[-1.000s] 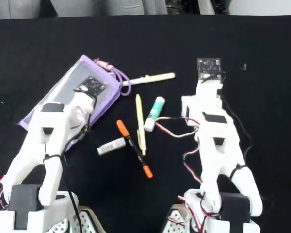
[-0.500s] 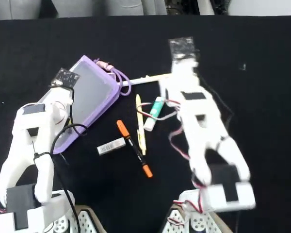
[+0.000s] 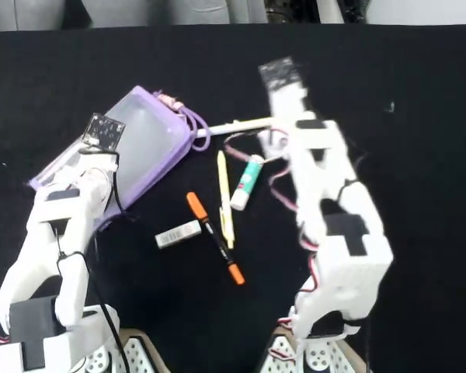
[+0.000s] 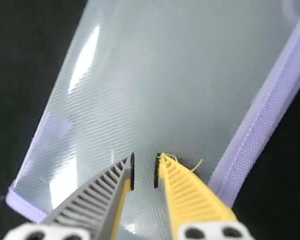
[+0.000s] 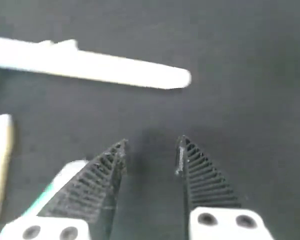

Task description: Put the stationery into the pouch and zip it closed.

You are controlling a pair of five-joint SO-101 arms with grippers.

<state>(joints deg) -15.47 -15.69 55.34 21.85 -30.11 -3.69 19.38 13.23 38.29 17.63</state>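
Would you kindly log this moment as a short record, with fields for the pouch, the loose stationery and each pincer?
pouch: clear, purple-edged pouch, flat on the black table; nothing seen inside
loose stationery: cream pen, yellow pencil, glue stick, orange marker, small white bar, all outside the pouch
left pincer: over the pouch's clear face, narrowly open, empty
right pincer: open, empty, near the cream pen

White arms (image 3: 54, 233), black servos (image 3: 346, 233), yellow-grey ridged tool (image 4: 144, 169)
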